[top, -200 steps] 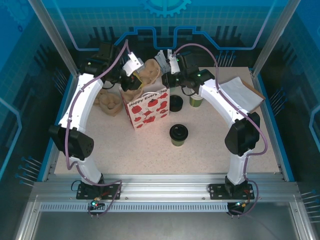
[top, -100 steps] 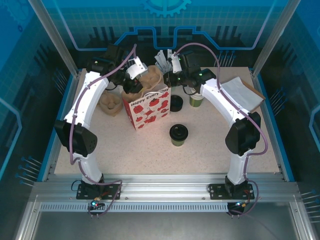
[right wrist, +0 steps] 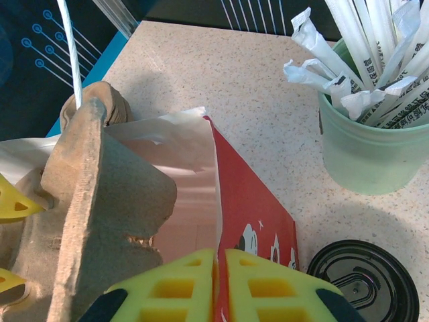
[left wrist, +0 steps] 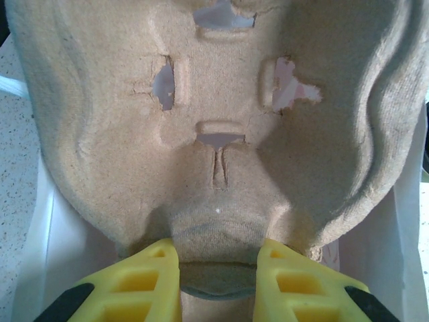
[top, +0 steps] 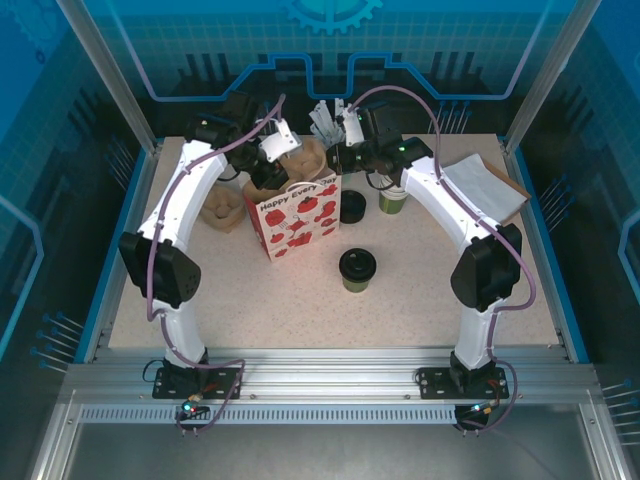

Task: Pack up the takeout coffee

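Speckled beige table (top: 420, 300) inside a blue-walled enclosure; both arms reach to its far side.

1. Bag (top: 300, 225): white with a red print, standing upright left of centre, mouth open upward.
2. Left gripper (left wrist: 216, 258): its yellow fingers pinch the lower edge of a brown pulp carrier (left wrist: 221, 100). The carrier stands on edge in the bag's mouth, with the bag's white walls showing on either side of it in the left wrist view.
3. Right gripper (right wrist: 219, 265): fingers pressed together on the bag's rim at its right side, the red printed wall running down between them.
4. Coffee (top: 357, 268): green cup with its black lid on, standing upright on the table in front of the bag and to its right, well apart from both grippers, touched by nothing.
5. Lids (top: 352, 205): a black stack just right of the bag.
6. Cups (top: 392, 200): green, just right of the lids.
7. Straw holder (right wrist: 365, 144): a pale green cup of wrapped white straws, beyond the lids in the right wrist view.
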Controlling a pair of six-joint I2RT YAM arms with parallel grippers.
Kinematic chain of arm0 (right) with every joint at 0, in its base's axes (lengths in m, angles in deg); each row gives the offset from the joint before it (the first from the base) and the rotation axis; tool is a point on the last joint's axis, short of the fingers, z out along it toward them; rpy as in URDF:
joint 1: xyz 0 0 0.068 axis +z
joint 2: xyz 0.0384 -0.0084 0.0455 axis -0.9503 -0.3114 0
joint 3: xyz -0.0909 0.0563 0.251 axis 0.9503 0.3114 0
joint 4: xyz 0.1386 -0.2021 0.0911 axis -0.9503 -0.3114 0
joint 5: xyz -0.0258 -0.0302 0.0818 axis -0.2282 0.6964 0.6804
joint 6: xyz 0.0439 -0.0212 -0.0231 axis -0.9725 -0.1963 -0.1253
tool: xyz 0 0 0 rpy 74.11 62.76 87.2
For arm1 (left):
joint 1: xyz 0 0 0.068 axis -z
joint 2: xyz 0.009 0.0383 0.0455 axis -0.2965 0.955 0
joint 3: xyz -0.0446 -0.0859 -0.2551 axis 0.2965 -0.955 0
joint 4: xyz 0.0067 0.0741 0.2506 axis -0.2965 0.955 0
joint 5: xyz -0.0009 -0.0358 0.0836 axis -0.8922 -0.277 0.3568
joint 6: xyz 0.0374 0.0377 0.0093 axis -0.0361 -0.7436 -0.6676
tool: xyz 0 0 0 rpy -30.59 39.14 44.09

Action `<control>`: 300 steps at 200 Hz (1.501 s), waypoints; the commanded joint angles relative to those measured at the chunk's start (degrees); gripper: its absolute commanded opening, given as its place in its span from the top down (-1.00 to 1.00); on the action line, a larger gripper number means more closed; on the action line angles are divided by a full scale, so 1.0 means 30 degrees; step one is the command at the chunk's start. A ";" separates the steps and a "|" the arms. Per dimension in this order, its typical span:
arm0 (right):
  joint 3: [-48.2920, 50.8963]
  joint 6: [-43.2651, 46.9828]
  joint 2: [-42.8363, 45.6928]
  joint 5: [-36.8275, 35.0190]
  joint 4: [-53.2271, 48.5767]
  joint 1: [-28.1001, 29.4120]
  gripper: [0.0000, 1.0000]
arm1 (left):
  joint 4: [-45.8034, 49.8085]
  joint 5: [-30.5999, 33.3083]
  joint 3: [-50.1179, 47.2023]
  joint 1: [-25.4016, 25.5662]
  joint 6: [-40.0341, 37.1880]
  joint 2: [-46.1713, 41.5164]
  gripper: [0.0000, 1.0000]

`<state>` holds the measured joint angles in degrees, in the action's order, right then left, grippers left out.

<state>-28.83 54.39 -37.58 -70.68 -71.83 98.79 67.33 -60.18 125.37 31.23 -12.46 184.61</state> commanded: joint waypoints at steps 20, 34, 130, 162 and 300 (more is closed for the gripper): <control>0.0177 -0.0037 0.0397 0.0326 -0.0091 -0.0207 0.74 | 0.0905 0.0946 0.0759 0.0232 -0.0509 0.0423 0.51; 0.0093 0.0004 0.0416 0.0270 -0.0148 -0.0220 0.74 | 0.0987 0.1015 0.0738 0.0259 -0.0535 0.0508 0.51; -0.0158 0.0183 0.0394 0.0035 -0.0507 -0.0454 0.74 | 0.1288 0.1807 0.0638 0.0453 -0.0859 0.0716 0.51; -0.0350 0.0231 0.0326 0.0163 -0.0570 -0.0454 0.74 | 0.1318 0.1952 0.0517 0.0457 -0.0978 0.0820 0.51; -0.0671 0.0476 0.0491 0.0668 -0.0547 -0.0220 0.50 | 0.1427 0.2613 0.0580 0.0966 -0.0949 0.1771 0.49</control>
<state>-28.98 55.09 -37.56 -70.04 -72.31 98.31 69.60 -53.53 126.01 33.94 -14.69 188.66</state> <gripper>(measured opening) 0.217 0.256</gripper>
